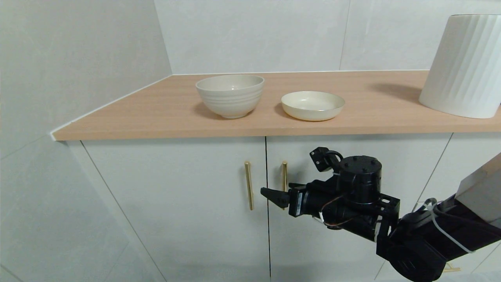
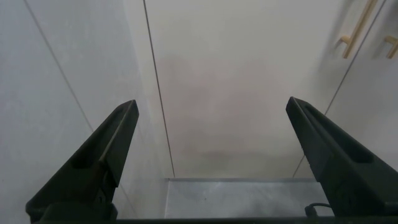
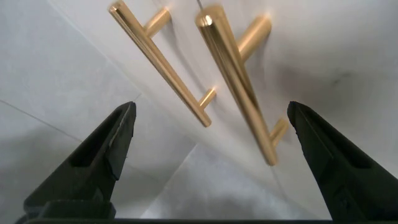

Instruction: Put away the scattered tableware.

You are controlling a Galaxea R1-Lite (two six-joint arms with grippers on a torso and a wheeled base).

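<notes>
Head view, wooden counter (image 1: 372,117), bowl (image 1: 230,95), plate (image 1: 313,105), tiled walls (image 1: 254,35), both arms' jaws spread

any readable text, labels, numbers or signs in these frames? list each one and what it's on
None: no text, number or sign can be read in any view.
The bowl, dish, white ribbed container, cupboard doors and brass handles all look plain and unmarked.
</notes>
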